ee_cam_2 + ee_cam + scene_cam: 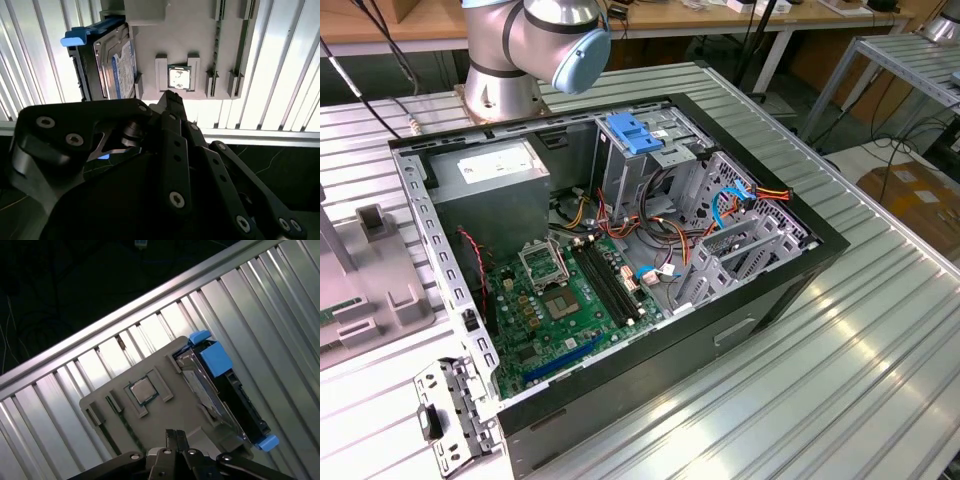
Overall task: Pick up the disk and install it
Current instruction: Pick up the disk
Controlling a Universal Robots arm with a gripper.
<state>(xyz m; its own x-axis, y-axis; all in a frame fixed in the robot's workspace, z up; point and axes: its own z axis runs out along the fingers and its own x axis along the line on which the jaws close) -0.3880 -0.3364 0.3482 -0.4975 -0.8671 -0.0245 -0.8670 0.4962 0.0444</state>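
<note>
The disk (119, 65) stands on edge in a slot of a grey holder tray (200, 30) that rests on the ribbed metal table. It is silver with a white and blue label, and a black carrier frame (75, 37) with blue ends runs along its edges. In the first wrist view the disk (212, 390) sits at one side of the tray (115, 415). My gripper (172, 96) hovers above the tray with its fingers together and nothing between them, beside the disk and apart from it. Its tips (176, 432) hang over the tray's middle.
A small square chip (179, 77) lies in a socket of the tray near my fingertips. The open computer case (800, 270) lies on the table, with a metal drive cage and blue latch (633, 133), a grey power-supply box (490, 170) and loose cables (660, 225).
</note>
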